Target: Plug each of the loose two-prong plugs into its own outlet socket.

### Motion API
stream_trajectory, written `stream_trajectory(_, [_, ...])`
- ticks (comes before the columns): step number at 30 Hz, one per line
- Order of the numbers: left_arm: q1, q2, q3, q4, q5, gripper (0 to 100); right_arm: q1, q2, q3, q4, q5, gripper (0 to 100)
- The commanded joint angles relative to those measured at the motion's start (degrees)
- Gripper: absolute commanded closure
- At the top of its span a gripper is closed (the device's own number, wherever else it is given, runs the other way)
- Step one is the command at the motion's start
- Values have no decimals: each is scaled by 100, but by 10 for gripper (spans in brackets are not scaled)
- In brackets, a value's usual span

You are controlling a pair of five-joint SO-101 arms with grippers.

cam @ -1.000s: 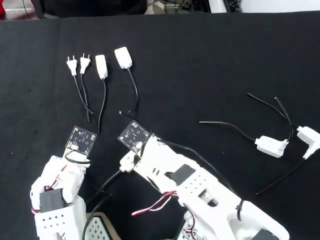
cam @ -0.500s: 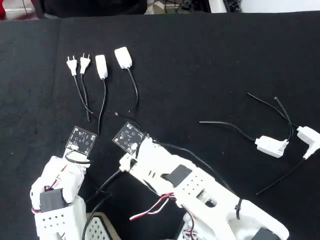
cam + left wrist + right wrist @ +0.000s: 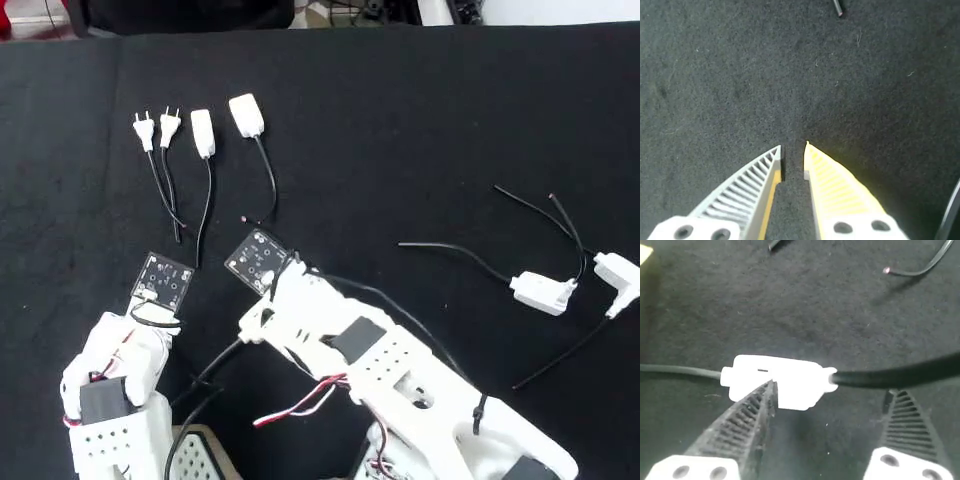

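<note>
- In the right wrist view, the right gripper (image 3: 829, 389) is standing wide open, holding nothing.
- The white plug body (image 3: 790, 376) is lying just past its tips, long axis crossing the gap. One fingertip is overlapping it, but we cannot tell contact.
- The left gripper (image 3: 793, 145) is hanging all but closed on nothing, over bare black cloth (image 3: 730, 65).
- The high view is adding the loose two-prong plugs (image 3: 145, 130) beside the sockets (image 3: 202, 132), well apart from both arms.

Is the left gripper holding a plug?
No: the left gripper is shut over bare black cloth, with nothing clamped in it.
</note>
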Motion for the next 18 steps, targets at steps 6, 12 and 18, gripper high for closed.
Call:
stream_trajectory(6, [-13, -9, -40, 18, -26, 912, 88, -75, -347, 44, -53, 655])
stream_trajectory(12, [-13, -9, -40, 18, -26, 912, 88, -75, -418, 44, -202, 655])
stream_trajectory(18, [-13, -9, -40, 18, -18, 912, 88, -75, -813, 466, -202, 658])
